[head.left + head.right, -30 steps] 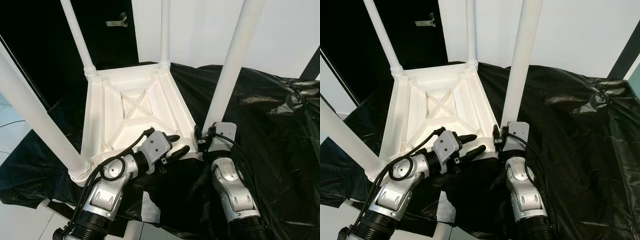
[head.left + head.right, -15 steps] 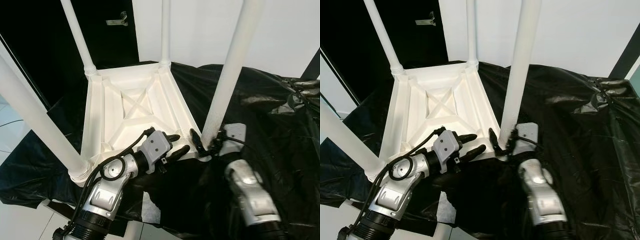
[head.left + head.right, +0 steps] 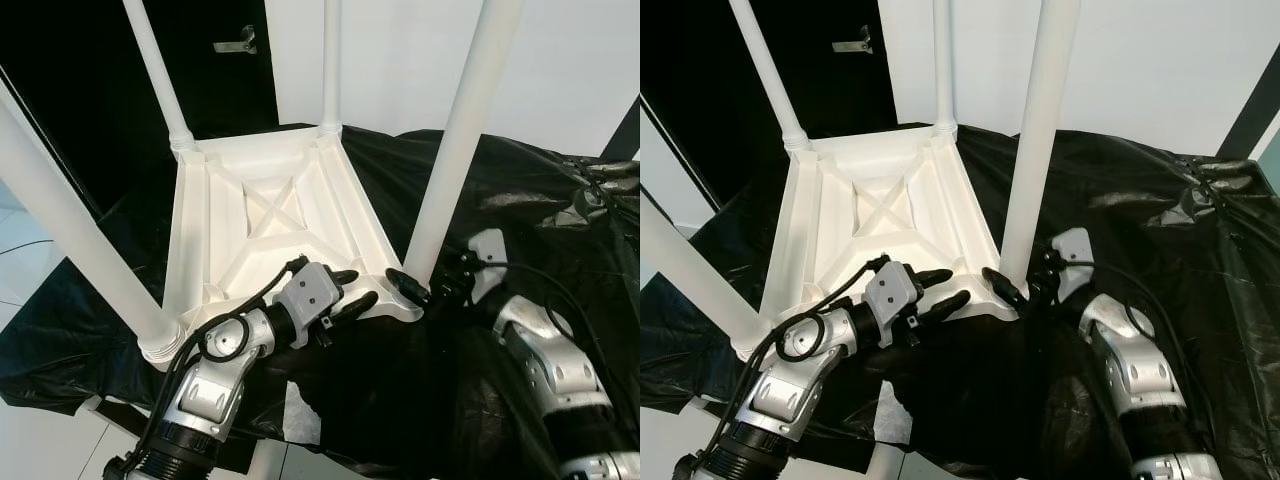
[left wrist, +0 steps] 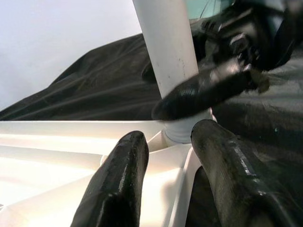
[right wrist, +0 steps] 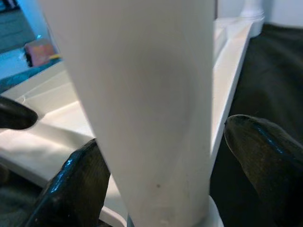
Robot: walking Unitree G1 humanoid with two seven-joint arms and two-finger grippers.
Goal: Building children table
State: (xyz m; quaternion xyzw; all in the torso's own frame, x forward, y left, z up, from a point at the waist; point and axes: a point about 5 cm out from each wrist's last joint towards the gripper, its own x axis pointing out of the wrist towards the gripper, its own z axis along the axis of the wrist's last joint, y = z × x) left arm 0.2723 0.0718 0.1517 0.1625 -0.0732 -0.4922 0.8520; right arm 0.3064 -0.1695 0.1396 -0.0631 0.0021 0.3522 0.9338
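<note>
A white children's table (image 3: pixel 270 210) lies upside down on a black plastic sheet, with its legs pointing up. My left gripper (image 3: pixel 358 286) is open at the table's near edge, and its fingers (image 4: pixel 118 184) lie over the rim close to the near-right corner. The near-right leg (image 3: pixel 455 150) stands in its socket at that corner. My right gripper (image 5: pixel 165 179) reaches the base of that leg from the right and is open, with one finger on either side of it. One right fingertip (image 3: pixel 405 285) shows in front of the leg; the other is hidden behind it.
The black sheet (image 3: pixel 520 230) is crumpled and covers the surface to the right and front. Three other legs rise at the near left (image 3: pixel 70 230), far left (image 3: pixel 155 70) and far middle (image 3: pixel 331 60). A dark doorway (image 3: pixel 80 80) is behind, and pale floor (image 3: pixel 30 250) lies to the left.
My right arm has swung out to the right, so its gripper now meets the leg's base from the side instead of from the front. The left arm and table have not moved.
</note>
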